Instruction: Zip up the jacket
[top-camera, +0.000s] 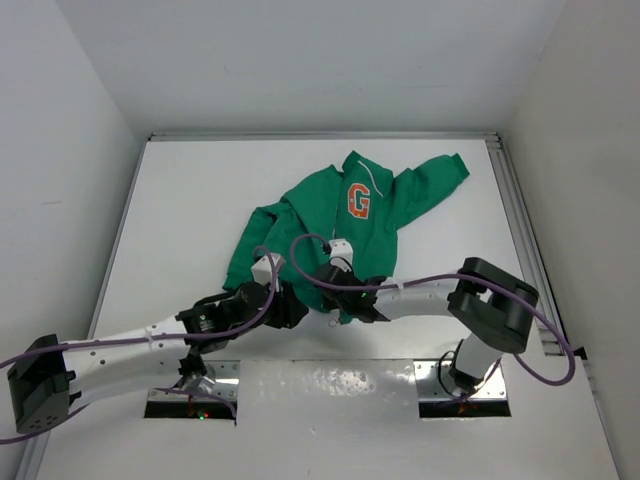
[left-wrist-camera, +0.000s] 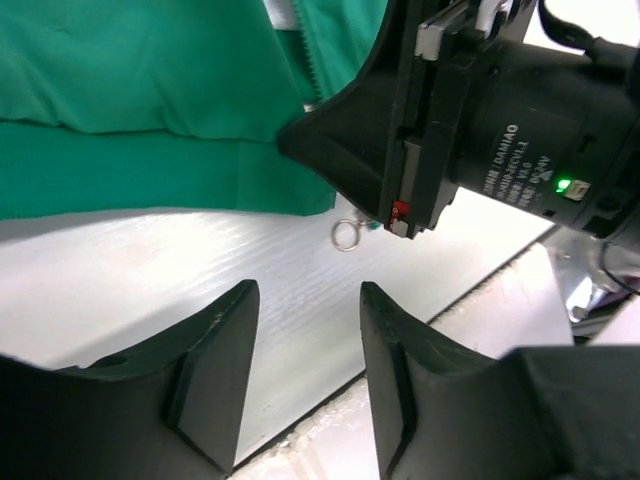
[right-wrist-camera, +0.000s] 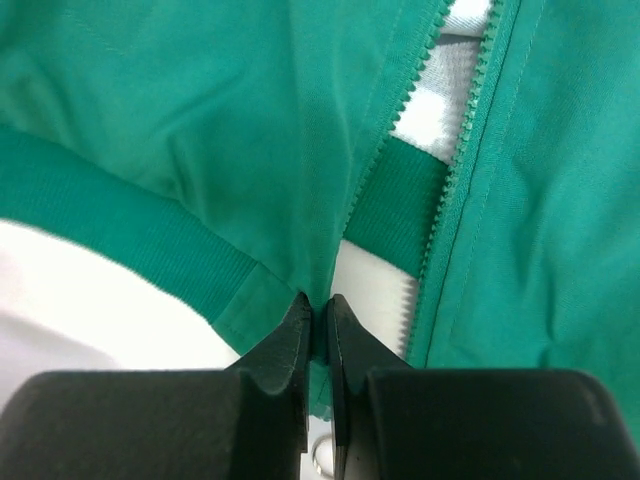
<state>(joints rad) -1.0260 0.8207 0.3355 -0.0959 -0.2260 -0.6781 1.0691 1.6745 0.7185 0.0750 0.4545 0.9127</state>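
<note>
Jacket (top-camera: 318, 208) hem edge pinched in right tool (right-wrist-camera: 318, 312); left tool (left-wrist-camera: 308, 298) gapes.

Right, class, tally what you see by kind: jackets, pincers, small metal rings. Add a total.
jacket: 1
pincers: 2 (left pincer, right pincer)
metal ring: 1
Total: 4

White table (top-camera: 190, 190), closed in at 9, 12 and 3 o'clock by plain white walls (top-camera: 60, 130). Shiny metal plate (top-camera: 330, 385) at 6 o'clock. Soft, even light.
</note>
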